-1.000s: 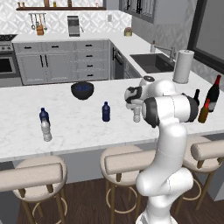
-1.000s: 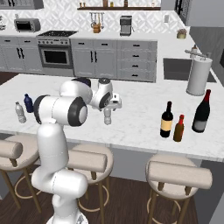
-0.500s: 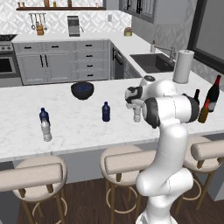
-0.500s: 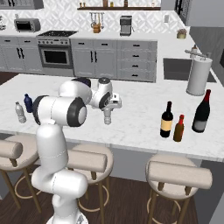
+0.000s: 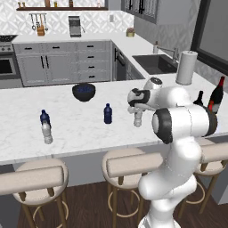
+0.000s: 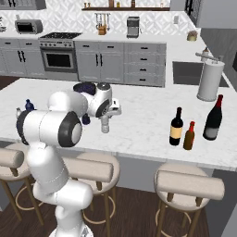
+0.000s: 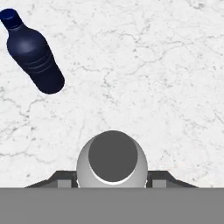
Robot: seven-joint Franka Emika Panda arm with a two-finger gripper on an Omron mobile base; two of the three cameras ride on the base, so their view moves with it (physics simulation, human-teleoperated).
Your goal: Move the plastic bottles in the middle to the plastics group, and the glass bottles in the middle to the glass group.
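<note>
The clear-greyish plastic bottle [image 5: 138, 119] [image 6: 105, 126] [image 7: 112, 162] stands upright mid-counter. My gripper [image 5: 137, 110] [image 6: 106, 118] [image 7: 112, 181] is lowered over its top, fingers against both sides. The dark blue plastic bottle [image 5: 107, 113] [image 7: 33, 54] stands a little to its left. The plastics group, a blue bottle [image 5: 43, 116] and a clear one [image 5: 46, 132], is at the counter's left end. The black-necked wine bottle [image 6: 176, 128] with a tan label stands near the glass group, which is the red-necked wine bottle [image 6: 213, 119] and the amber bottle [image 6: 189, 136].
A dark bowl [image 5: 84, 91] sits behind the middle bottles. A paper towel roll [image 6: 209, 81] stands at the back right by the sink [image 5: 153, 62]. Stools [image 5: 133, 167] line the counter's near edge. Open marble lies between the middle and each group.
</note>
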